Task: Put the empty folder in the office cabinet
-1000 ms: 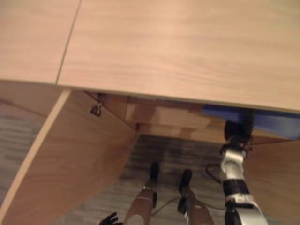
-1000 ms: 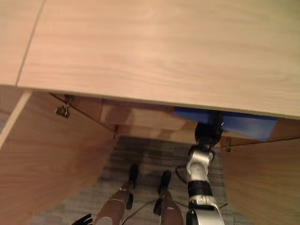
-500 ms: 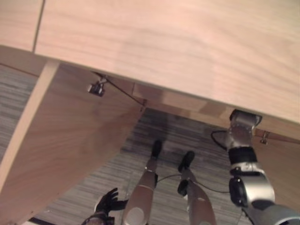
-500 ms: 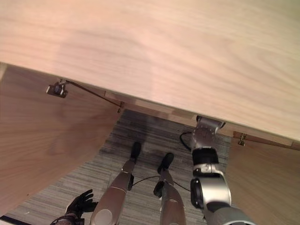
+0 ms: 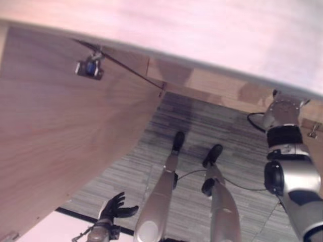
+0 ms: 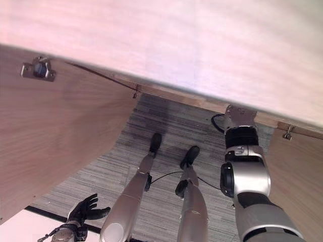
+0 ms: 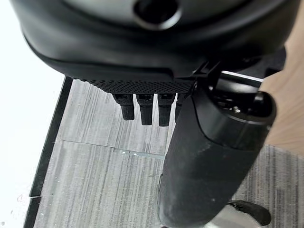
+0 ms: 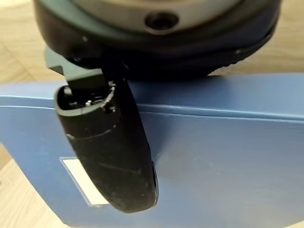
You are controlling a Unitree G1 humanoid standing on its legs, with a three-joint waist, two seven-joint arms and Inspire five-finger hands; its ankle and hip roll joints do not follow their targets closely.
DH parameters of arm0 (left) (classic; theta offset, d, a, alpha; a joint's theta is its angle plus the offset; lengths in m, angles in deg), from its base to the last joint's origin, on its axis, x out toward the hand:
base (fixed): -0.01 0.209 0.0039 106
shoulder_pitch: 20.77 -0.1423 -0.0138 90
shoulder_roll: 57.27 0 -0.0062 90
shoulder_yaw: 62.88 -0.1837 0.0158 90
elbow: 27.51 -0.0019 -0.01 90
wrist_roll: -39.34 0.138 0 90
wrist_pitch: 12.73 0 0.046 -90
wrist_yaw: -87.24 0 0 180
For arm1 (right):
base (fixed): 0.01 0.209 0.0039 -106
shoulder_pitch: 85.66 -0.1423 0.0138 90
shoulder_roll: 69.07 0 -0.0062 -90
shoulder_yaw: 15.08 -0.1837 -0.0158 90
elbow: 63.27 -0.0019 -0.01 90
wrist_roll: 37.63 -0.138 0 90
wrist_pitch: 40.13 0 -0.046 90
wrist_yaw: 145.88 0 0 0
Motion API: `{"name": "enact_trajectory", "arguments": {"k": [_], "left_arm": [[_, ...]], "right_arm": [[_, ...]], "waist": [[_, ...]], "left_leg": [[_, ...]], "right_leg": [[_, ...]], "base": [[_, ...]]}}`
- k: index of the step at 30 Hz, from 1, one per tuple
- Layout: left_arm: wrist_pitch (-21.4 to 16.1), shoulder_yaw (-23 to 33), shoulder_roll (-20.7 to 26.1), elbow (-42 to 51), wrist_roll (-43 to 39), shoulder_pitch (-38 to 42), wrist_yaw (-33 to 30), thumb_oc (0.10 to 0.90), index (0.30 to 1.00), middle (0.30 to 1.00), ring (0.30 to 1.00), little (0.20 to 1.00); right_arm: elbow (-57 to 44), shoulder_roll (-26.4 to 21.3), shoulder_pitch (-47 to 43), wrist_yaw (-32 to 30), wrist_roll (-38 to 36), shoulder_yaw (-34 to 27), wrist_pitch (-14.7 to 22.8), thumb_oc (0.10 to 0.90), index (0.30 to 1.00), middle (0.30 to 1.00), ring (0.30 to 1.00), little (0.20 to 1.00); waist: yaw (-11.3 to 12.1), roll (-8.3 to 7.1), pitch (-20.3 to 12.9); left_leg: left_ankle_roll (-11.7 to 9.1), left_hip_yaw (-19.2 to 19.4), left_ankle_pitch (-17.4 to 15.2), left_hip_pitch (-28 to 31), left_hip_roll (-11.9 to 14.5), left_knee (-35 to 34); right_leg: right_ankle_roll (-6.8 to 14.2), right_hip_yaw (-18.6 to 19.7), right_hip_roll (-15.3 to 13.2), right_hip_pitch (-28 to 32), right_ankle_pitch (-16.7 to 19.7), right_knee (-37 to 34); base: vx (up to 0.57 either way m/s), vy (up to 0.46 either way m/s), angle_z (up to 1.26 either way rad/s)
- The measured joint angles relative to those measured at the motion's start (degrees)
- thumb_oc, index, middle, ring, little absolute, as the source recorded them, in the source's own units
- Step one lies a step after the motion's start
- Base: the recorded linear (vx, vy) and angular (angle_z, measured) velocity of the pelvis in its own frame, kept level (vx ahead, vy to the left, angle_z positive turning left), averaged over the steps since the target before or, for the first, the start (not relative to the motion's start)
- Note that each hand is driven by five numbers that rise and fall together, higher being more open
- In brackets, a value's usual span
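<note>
right hand (image 8: 114, 156): thumb lies flat across the face of the blue folder (image 8: 228, 156), dark and pressed against it in the right wrist view. fingers are behind the folder, can't tell whether they curl round it or how far the hand is open. in the eye views the right arm runs up under the edge of the cabinet top (image 6: 176, 45) and the hand is hidden past it.

folder: broad blue face toward the wrist camera, a white label (image 8: 78, 183) near one lower corner by the thumb tip. light wood shows behind and beside it. its long axis runs across the thumb; can't tell its direction in the cabinet.

left hand (image 5: 115, 207): low at the robot's left, over the grey striped floor (image 6: 166, 126), fingers spread and relaxed, holding nothing. cabinet door (image 5: 60, 136) stands open on the left, hinge (image 5: 89, 67) near its top edge.
</note>
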Motion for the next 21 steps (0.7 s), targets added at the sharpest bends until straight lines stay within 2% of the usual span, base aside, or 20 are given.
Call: {"name": "enact_trajectory", "arguments": {"k": [7,11,12,21], "left_arm": [[0.0,-2.0,0.8,2.4,0.0,0.9,-1.2,0.800,0.900,0.900,0.900,0.900],[0.0,-2.1,0.8,2.4,0.0,1.0,-1.7,0.800,0.900,0.900,0.900,0.900],[0.0,-2.1,0.8,2.3,0.0,1.1,-2.2,0.800,0.900,0.900,0.900,0.900],[0.3,-4.0,1.6,5.0,-1.6,1.2,-3.6,0.800,0.900,0.900,0.900,0.900]], "right_arm": [[-3.6,-0.2,-0.6,-1.2,0.4,0.5,1.5,0.400,0.300,0.300,0.300,0.300],[-4.8,-0.2,-0.9,-1.4,2.0,1.7,2.4,0.400,0.300,0.300,0.300,0.300],[-4.8,-0.2,-1.7,-1.8,2.1,2.3,2.4,0.400,0.300,0.300,0.300,0.300],[-6.1,-2.1,-4.2,-4.1,4.1,4.8,3.2,0.400,0.300,0.300,0.300,0.300]], "waist": [[-0.3,-0.06,0.2],[-0.8,-0.10,0.2],[-1.5,-0.15,0.3],[-2.0,-0.31,0.4]], "left_leg": [[0.5,0.5,0.8,-1.8,-0.2,0.0],[0.7,1.2,1.0,-2.6,-0.3,0.0],[0.7,1.3,1.1,-2.9,-0.4,0.0],[1.1,3.3,1.0,-5.9,-1.2,1.5]], "right_leg": [[-0.5,1.3,-0.8,-4.2,-1.6,4.6],[-0.5,2.0,-0.9,-5.7,-1.6,5.2],[-0.5,2.1,-1.1,-6.3,-1.7,5.8],[-0.3,4.6,-2.1,-10.9,-2.1,8.7]], "base": [[-0.01,0.005,-0.01],[-0.03,0.032,-0.05],[-0.03,0.067,-0.02],[-0.03,0.058,-0.05]]}}
